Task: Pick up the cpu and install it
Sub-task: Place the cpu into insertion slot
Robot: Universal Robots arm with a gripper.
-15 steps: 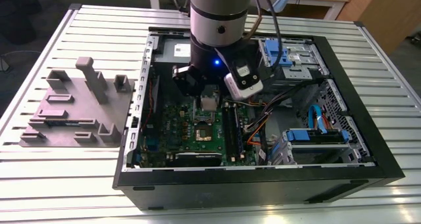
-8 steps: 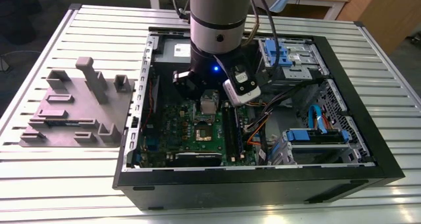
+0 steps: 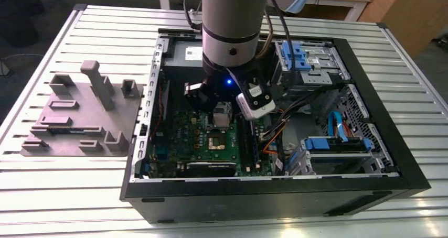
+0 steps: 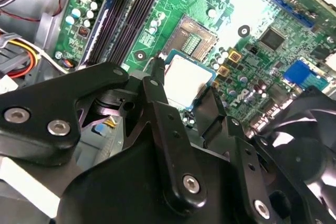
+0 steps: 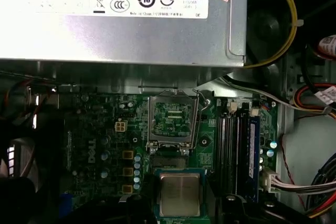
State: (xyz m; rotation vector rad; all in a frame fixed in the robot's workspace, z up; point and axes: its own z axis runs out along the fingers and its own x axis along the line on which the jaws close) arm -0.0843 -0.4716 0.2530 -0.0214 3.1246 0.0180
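Cpu (image 5: pixel 179 193) in gripper (image 4: pixel 184 85), seemingly above motherboard (image 5: pixel 105 145), beside socket (image 5: pixel 173 119), inside case (image 3: pixel 280 198).

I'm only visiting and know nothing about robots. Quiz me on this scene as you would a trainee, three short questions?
1. True or false: the socket is empty.
2. What grips the cpu? A) a person's hand B) the tool C) a suction cup
3. Fill in: the open computer case lies on a slatted ____.
Key: 1 true; 2 B; 3 table.
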